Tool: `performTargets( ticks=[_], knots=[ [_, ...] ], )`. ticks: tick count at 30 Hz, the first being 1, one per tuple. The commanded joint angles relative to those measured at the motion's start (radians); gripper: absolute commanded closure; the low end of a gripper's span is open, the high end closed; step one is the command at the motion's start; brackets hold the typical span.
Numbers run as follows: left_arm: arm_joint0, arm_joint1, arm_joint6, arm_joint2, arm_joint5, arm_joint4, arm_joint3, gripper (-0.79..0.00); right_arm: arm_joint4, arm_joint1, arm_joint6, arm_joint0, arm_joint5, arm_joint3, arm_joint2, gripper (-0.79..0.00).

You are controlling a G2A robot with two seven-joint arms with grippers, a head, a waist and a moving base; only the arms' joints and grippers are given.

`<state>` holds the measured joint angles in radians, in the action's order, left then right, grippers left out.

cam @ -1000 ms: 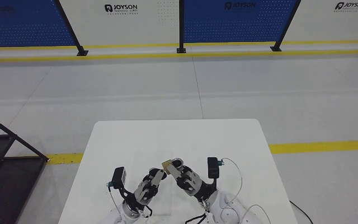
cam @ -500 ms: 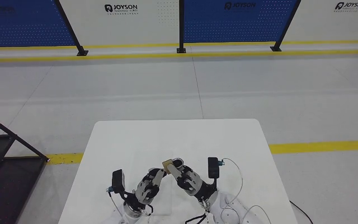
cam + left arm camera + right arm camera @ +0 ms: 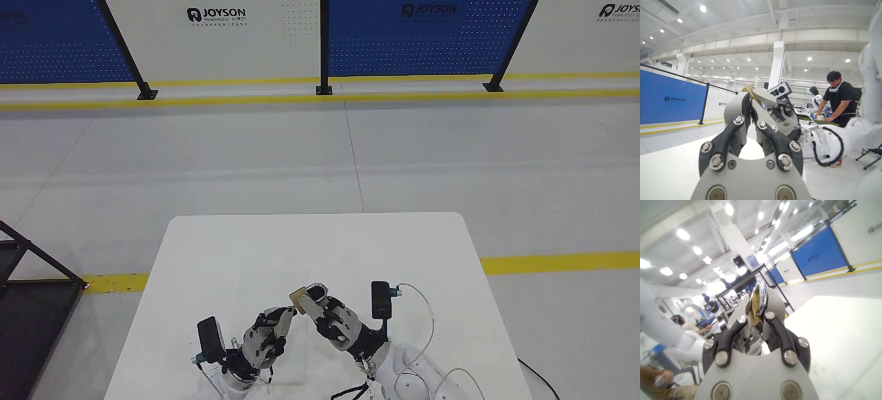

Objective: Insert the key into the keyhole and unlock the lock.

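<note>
Padlock (image 3: 755, 306), brass with a chrome shackle, sits clamped in the right gripper (image 3: 758, 299) above the near part of the table (image 3: 400, 260), just where it was a second ago. The left gripper (image 3: 751, 100), fingers pressed together against the lock, has rolled its wrist while its tips stay put. The key is hidden between them, so this reads as the unlocking twist. Whether the shackle has sprung, I cannot tell.
</note>
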<state>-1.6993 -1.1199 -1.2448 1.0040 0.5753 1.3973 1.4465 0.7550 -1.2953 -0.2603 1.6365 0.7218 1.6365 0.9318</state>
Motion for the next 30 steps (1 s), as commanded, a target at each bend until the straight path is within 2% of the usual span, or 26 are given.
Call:
performTargets(
  ticks=[1, 10, 16, 27, 28, 29, 30],
  knots=[
    [0.010, -0.001, -0.038, -0.005, -0.039, 0.039, -0.024, 0.000, -0.001, 0.001, 0.001, 0.001, -0.003, 0.002, 0.001, 0.000],
    [0.035, -0.010, -0.132, -0.026, -0.173, 0.111, -0.070, 0.000, -0.002, 0.003, 0.010, 0.006, -0.015, 0.007, 0.002, 0.000],
    [0.045, -0.016, -0.153, -0.032, -0.272, 0.136, -0.084, 0.000, -0.001, 0.005, 0.017, 0.009, -0.023, 0.011, 0.003, 0.000],
    [0.051, -0.022, -0.129, -0.046, -0.261, 0.109, -0.104, 0.000, 0.003, 0.006, -0.003, 0.013, -0.020, 0.016, 0.001, 0.000],
    [0.051, -0.022, -0.126, -0.047, -0.257, 0.106, -0.104, -0.031, 0.004, 0.006, -0.005, 0.013, -0.020, 0.016, 0.000, 0.000],
    [0.051, -0.022, -0.123, -0.048, -0.254, 0.102, -0.104, -0.148, 0.005, 0.006, -0.007, 0.013, -0.020, 0.016, -0.001, 0.000],
    [0.050, -0.023, -0.121, -0.050, -0.245, 0.094, -0.103, -0.222, 0.006, 0.006, -0.008, 0.013, -0.020, 0.016, -0.001, 0.000]
  ],
)
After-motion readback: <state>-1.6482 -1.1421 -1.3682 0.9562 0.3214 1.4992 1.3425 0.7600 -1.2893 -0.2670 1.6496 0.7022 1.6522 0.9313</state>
